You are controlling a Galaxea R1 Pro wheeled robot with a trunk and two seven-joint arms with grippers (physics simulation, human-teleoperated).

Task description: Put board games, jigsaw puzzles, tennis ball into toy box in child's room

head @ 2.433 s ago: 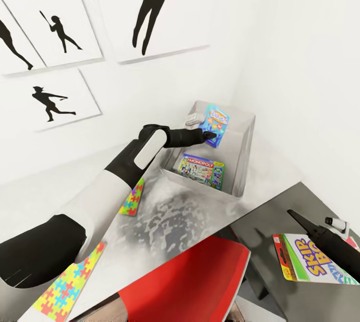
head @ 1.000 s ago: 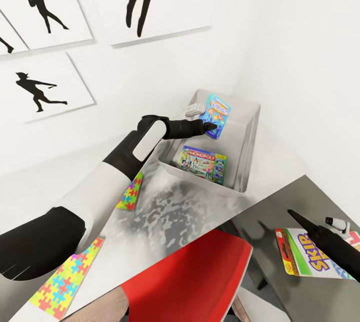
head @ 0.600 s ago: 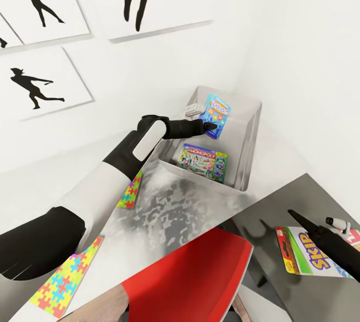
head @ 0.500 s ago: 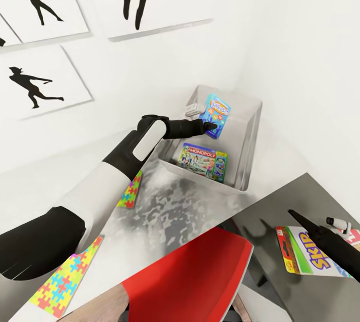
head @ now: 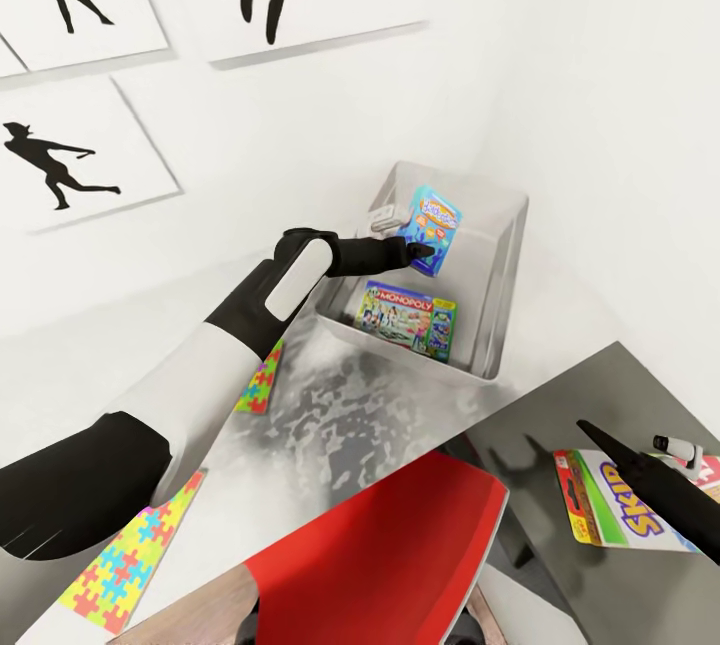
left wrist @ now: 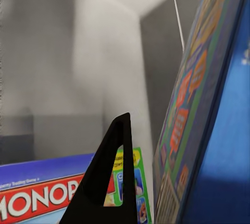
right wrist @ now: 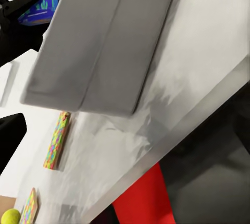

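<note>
Left end effector (head: 425, 248) pinching blue board game (head: 436, 229) above toy box (head: 500, 265), Monopoly game (head: 408, 317) inside

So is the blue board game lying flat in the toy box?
No, it stands tilted above the Monopoly box, held by the left pincer over the toy box.

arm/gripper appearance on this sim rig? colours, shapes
Left arm: glossy white shell segments alternating with matte black joints, plus a white rounded panel on the black forearm. Left gripper: black, slim tapered fingers; one finger looks like a hollow triangle. Right gripper: black, pointed, with a small white cylindrical camera module beside it. No cables or markings visible.
</note>
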